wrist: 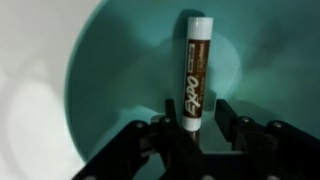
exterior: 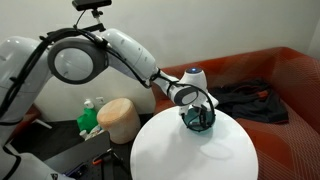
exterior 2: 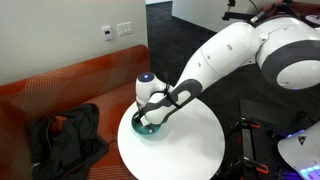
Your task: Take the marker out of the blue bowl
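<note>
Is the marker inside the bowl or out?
Inside. In the wrist view the marker lies on the teal inner surface of the bowl, with the gripper straddling its lower end.

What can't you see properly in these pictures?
Marker: hidden in both exterior views by the gripper and the blue bowl wall.
Marker's bottom end: wrist view, behind the fingers.
Grip: wrist view does not settle whether the fingers touch the marker.
Blue bowl's rim: cut off by the wrist view's edges.
Dark heap on the sofa: too small to name.
</note>
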